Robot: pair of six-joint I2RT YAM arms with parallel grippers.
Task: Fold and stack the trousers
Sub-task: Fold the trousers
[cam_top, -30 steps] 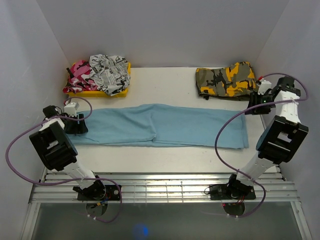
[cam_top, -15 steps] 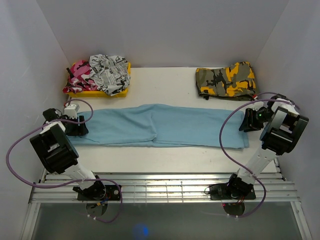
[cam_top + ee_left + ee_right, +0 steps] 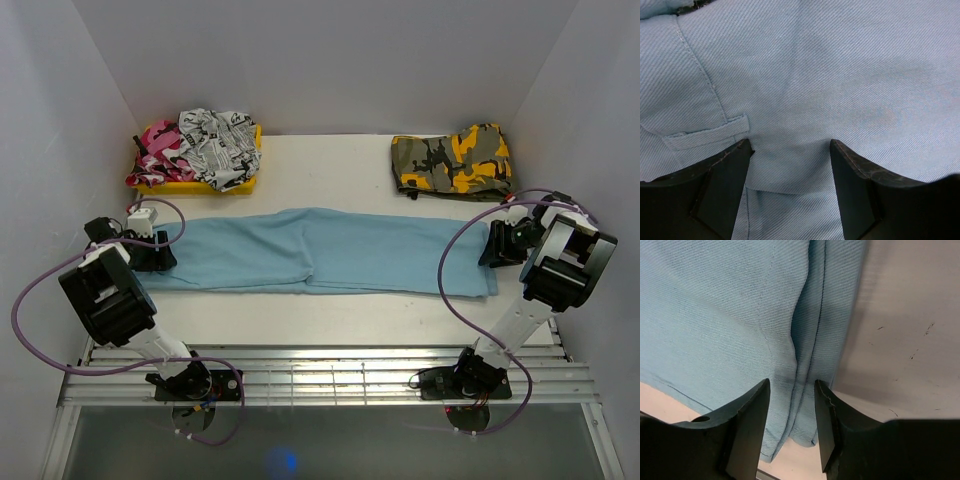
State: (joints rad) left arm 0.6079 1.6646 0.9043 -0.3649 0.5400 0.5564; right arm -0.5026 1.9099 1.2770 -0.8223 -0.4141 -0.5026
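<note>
**Both grippers set at opposite ends of flat trousers**

Nearest the camera, the two arm bases are seen bolted to the slatted front rail (image 3: 330,375), with purple cables (image 3: 441,285) looped off each arm.

The left gripper (image 3: 150,255) is placed low at the left end of the trousers (image 3: 330,250). In the left wrist view the left gripper (image 3: 790,145) is seen with its jaws wide apart. The black fingers (image 3: 720,185) are set down on the light-blue cloth (image 3: 840,75), and a belt loop (image 3: 707,132) lies just beside the left finger. Nothing is clamped.

The right gripper (image 3: 497,245) is placed at the right end. In its wrist view the right gripper (image 3: 792,385) is seen with its jaws part-way apart. The fingers (image 3: 745,430) straddle the stitched hem edge of the trousers (image 3: 715,305), with bare table (image 3: 905,315) to the right. No pinch on the cloth is seen.

The trousers are laid flat and lengthwise across mid-table (image 3: 330,170), with the legs one on top of the other.

At the far left, a pink camo garment (image 3: 160,150) and a black-and-white print garment (image 3: 222,138) are piled on a yellow tray (image 3: 240,182). At the far right, a folded yellow-grey camo garment (image 3: 452,160) is seen, apart from the trousers.
</note>
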